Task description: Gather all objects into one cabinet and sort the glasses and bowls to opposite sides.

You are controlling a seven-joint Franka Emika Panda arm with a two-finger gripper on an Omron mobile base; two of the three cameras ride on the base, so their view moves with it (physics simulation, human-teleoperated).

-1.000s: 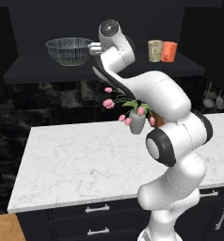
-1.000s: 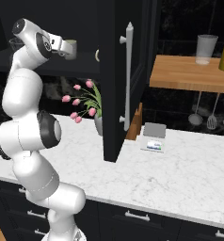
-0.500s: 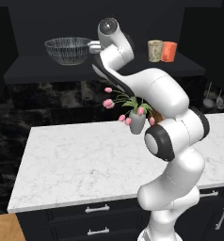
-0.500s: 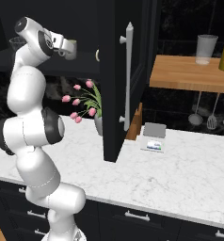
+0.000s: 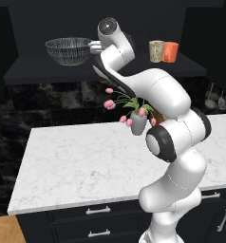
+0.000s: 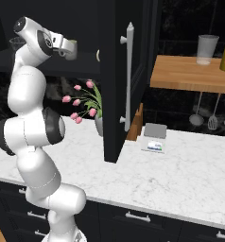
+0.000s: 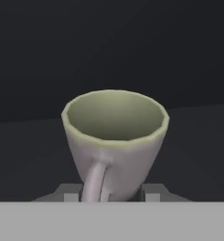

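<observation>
Glass bowl [image 5: 69, 51] far left on cabinet shelf [image 5: 48, 71], upright, ribbed. Just right of it, hand [image 5: 92, 46] at shelf height, reaching in toward bowl side; wrist blocks fingers in left base view. Pale grey cup [image 7: 115, 141] upright between finger pads [image 7: 151, 193] in hand view, handle toward camera, pads flanking base on both sides; contact with pads cannot be told, so grip not confirmed. Same cup [image 6: 70, 49] seen in front of hand [image 6: 67, 48] in right base view, over shelf edge. Tulip vase [image 5: 137, 121] on bench [image 5: 77, 161] below arm. Further right on shelf: tan cup [image 5: 156, 51] and orange cup [image 5: 170, 51], touching or nearly, both upright. Cabinet door [image 6: 124, 75] swung open, pale bar handle [image 6: 129, 78] facing out. Right of door on bench: small scale-like device [image 6: 154, 138].
</observation>
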